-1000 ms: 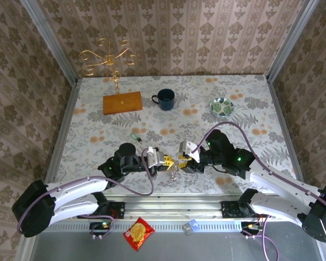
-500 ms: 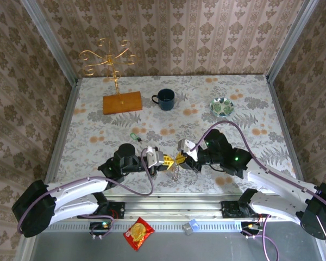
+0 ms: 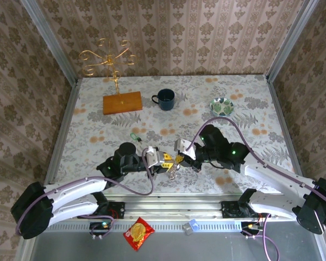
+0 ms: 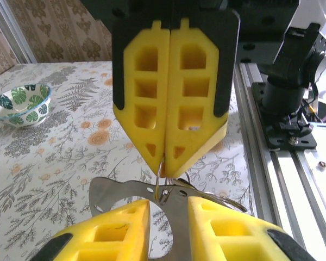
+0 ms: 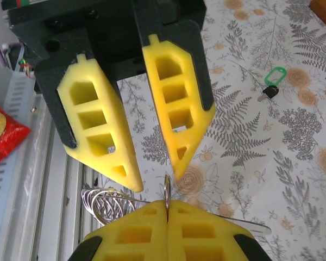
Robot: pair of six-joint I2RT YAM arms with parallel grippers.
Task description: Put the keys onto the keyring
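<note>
STEP (judged): steadying thin silver metal keyring (image 5: 167,187) for threading, no key on it yet | right gripper (image 5: 167,205) clamped shut on keyring's edge | left gripper (image 5: 156,180) fingers apart, just beside keyring | small black-headed metal key (image 5: 267,87) lying on floral tabletop (image 5: 250,141), well apart | NEXT: probably closing left at keyring by right gripper, then feeding key precisely into coil.

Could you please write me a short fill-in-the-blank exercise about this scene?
1. The right claw is ___ on a thin metal ring.
2. The left claw has its jaws ___.
3. The key lying on the table has a ___ head.
Missing words: shut, open, black.
</note>
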